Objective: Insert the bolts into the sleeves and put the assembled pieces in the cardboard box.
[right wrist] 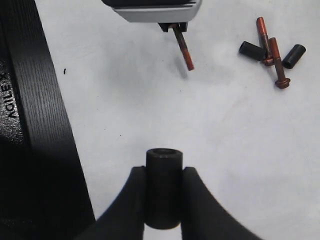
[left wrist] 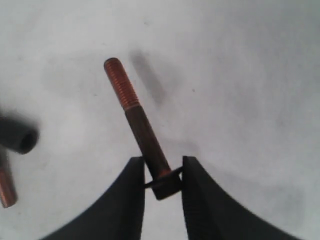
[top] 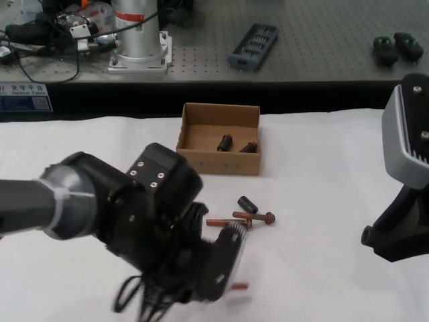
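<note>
1. The left tool (left wrist: 163,172) is pinched narrow on the head of a copper-coloured threaded metal bolt (left wrist: 137,120), whose shank juts out over the white tabletop (left wrist: 240,75).
2. The right tool (right wrist: 163,172) clamps a black cylindrical sleeve (right wrist: 163,200), with its open bore facing outward.
3. A brown cardboard box (top: 219,162) sits mid-tabletop and holds two dark pieces (top: 224,142).
4. Near the box, on its near side, two loose copper bolts (right wrist: 278,65) lie together, with two loose black sleeves (right wrist: 251,50) just beside them.
</note>
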`<state>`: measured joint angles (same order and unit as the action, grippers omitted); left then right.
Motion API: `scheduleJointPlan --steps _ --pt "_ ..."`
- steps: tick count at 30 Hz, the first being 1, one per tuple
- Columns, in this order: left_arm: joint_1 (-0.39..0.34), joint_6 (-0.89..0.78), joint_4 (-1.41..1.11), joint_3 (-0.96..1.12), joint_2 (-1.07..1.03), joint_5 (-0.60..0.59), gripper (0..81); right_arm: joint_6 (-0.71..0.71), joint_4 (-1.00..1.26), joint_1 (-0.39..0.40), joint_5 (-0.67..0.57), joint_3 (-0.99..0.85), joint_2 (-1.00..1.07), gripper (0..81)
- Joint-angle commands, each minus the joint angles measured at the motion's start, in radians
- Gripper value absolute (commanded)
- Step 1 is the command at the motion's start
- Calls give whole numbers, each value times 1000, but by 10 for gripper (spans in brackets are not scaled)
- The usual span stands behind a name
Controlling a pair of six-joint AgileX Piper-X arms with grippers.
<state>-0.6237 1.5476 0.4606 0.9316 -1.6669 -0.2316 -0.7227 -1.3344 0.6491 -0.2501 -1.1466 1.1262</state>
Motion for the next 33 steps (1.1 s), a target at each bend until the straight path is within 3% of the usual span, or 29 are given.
scheduleJointPlan --steps 1,10,16,24,27,31,33 --pt "8 184 56 1 12 -1 7 -42 45 0 -13 -5 -10 28" --pt "23 719 72 1 12 30 6 -42 76 0 -13 10 -10 28" --pt "23 977 70 1 12 40 6 -42 112 0 -13 113 -10 28" --pt "23 996 61 1 12 9 1 -42 205 0 -9 203 -10 28" --pt "23 984 61 1 12 -6 98 -42 201 0 -6 197 -10 28" --pt "23 945 63 1 12 -52 410 -42 202 0 -6 197 -10 28" --pt "23 939 63 1 12 -54 454 -42 202 0 -6 197 -10 28"
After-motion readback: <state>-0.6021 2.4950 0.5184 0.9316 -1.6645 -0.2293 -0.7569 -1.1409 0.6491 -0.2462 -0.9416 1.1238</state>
